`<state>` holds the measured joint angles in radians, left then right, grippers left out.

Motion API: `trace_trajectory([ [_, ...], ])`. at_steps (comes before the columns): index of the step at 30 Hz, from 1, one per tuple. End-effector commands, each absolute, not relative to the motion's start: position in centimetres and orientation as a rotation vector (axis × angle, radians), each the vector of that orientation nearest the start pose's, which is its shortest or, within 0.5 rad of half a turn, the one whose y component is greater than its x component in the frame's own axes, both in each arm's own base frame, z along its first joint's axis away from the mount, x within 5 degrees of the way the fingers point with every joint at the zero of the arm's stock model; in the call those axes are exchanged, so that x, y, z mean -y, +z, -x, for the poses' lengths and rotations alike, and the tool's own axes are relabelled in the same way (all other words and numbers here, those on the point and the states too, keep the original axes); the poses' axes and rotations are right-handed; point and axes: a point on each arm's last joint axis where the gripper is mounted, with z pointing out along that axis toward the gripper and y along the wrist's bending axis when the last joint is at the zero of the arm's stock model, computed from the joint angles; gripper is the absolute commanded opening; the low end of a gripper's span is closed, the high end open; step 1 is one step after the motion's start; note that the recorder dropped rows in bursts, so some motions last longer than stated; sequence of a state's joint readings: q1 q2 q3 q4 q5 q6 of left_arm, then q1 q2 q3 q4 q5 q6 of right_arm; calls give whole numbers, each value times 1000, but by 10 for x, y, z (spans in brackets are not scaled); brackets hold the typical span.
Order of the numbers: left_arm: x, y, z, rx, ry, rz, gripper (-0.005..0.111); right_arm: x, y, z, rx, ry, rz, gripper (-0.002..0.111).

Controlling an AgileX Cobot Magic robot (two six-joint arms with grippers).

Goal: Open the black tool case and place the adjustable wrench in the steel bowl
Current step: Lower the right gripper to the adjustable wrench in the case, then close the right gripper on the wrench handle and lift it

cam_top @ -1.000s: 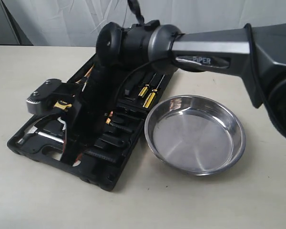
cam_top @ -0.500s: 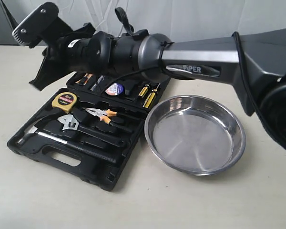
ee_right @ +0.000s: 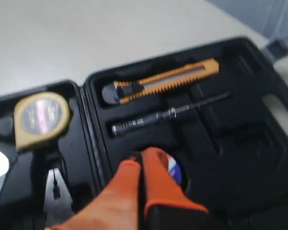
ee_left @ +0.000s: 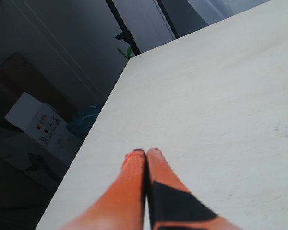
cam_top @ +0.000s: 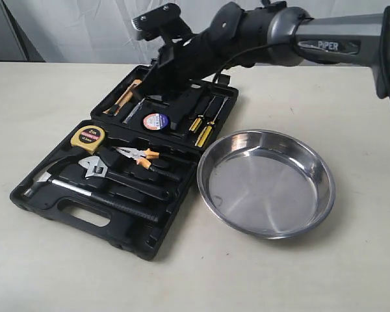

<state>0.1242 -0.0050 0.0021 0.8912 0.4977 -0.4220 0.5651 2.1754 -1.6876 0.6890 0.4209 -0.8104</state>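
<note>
My right gripper [cam_top: 154, 80] was clenched on nothing, its orange fingers [ee_right: 129, 177] pressed tip to tip over the far half of the open black case [cam_top: 117, 224]. I could not tell whether they touched it. My left gripper [ee_left: 146, 152] was also pinched closed and empty, over bare table [ee_left: 221, 96], and only its own wrist view showed it. The wrench [cam_top: 96, 170] lay in the case's near half beside the tape measure [cam_top: 88, 136], at 9 o'clock from the steel bowl [cam_top: 266, 188] — the bowl caught by the exterior view alone.
</note>
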Motion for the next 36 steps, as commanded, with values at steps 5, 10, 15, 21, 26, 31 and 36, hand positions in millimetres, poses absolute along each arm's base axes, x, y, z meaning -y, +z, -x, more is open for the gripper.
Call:
trace_trajectory([
  [5,-39,185,-43,-1850,705,14,0,-251,178,-391,-2497,488,1170,-1],
  [10,-39,185,-43,-1850,705,14,0,-257,177,-369,-2622,622,1279,-1],
  [15,-39,185,-43,-1850,705,14,0,-279,177,-343,-2617,693,1470,-1],
  [21,-39,185,-43,-1850,705,14,0,-319,177,-299,-2482,715,1788,-1],
  [26,-39,185,-43,-1850,705,14,0,-353,177,-281,-2297,653,1815,-1],
  [31,-39,185,-43,-1850,705,14,0,-376,184,-294,-2097,560,1594,-1],
  [36,-39,185,-43,-1850,705,14,0,-378,189,-307,-1990,463,1506,-1],
])
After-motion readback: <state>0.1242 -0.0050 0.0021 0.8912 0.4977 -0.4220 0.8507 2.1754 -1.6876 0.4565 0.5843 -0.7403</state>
